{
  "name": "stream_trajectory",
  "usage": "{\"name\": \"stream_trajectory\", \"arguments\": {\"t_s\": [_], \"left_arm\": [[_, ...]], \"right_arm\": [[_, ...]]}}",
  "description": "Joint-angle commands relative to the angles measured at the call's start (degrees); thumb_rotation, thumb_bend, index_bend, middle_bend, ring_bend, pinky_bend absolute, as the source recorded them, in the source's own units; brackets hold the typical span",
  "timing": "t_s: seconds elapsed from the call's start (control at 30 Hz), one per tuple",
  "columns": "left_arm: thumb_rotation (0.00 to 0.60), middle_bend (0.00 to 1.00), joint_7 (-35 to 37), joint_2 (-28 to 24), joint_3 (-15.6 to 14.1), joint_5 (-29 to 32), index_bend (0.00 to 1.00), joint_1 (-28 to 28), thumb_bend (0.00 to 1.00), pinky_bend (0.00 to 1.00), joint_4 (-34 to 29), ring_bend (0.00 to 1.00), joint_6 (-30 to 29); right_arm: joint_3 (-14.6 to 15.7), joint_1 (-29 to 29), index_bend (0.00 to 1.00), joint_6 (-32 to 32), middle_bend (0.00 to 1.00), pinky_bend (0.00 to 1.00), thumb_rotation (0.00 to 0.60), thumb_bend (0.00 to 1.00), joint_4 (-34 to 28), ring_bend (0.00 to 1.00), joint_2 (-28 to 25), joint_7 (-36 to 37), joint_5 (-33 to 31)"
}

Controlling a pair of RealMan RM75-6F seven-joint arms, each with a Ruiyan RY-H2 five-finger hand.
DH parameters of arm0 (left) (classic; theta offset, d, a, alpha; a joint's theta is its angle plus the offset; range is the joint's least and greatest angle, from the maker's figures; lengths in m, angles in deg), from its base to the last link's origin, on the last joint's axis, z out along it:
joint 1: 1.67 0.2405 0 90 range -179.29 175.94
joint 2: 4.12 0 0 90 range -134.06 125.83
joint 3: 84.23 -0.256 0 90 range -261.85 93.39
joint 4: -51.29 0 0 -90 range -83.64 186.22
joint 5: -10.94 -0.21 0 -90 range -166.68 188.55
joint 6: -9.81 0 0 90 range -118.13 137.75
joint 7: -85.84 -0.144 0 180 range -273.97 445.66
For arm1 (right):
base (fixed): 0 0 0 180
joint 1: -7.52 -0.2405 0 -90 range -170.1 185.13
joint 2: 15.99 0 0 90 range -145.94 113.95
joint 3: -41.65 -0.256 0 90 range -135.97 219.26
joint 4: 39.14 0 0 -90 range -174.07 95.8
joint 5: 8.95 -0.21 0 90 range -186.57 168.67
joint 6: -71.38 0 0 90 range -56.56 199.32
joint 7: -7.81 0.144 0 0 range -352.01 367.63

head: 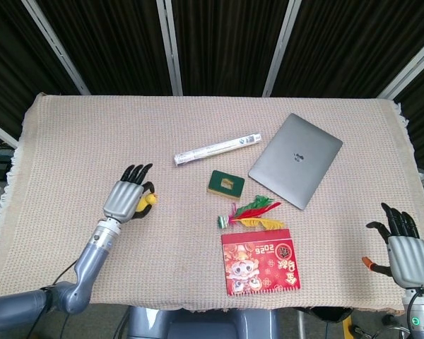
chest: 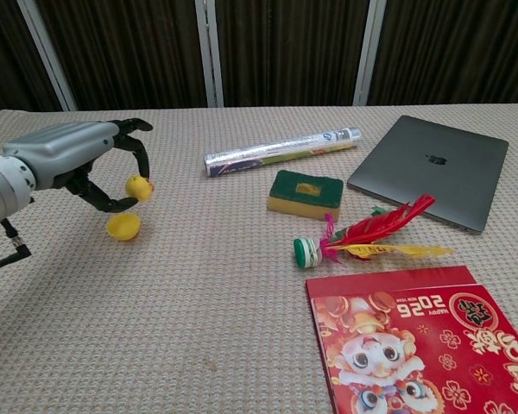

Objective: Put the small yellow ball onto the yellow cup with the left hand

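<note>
Yellow small round ball [chest: 139, 186] sitting pinched between thumb and fingertip of my left hand [chest: 79, 164], at left of chest view, lifted off woven beige tablecloth [chest: 198, 319]. Small yellow cup [chest: 123, 227] lying on cloth just below ball. My right hand [head: 404, 248] resting at lower right of head view, fingers spread, holding nothing.

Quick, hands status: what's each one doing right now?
Left hand: holding the small yellow ball in its fingertips, above the yellow cup.
Right hand: open, fingers apart, holding nothing.
</note>
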Motion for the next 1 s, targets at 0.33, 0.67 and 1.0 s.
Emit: {"name": "stream_trajectory", "arguments": {"t_s": [0.33, 0.67, 1.0], "left_arm": [[0.6, 0.0, 6.6, -2.3, -3.1, -1.7, 0.48, 4.1, 0.37, 0.0, 1.7, 0.0, -0.7], [0.6, 0.0, 6.7, -0.3, -3.0, -1.2, 0.48, 4.6, 0.38, 0.0, 4.7, 0.0, -0.6], [0.6, 0.0, 7.0, 1.2, -2.5, 1.3, 0.48, 5.6, 0.38, 0.0, 7.2, 0.0, 0.2]], "right_arm": [[-0.1, -0.1, 0.32, -0.1, 0.0, 0.0, 0.6, 0.0, -0.1, 0.0, 0.1, -0.3, -0.2], [-0.1, 0.0, 0.32, -0.2, 0.0, 0.0, 0.6, 0.0, -0.1, 0.0, 0.0, -0.1, -0.3], [0.0, -0.1, 0.32, -0.3, 0.0, 0.0, 0.6, 0.0, -0.2, 0.0, 0.0, -0.1, -0.3]]}}
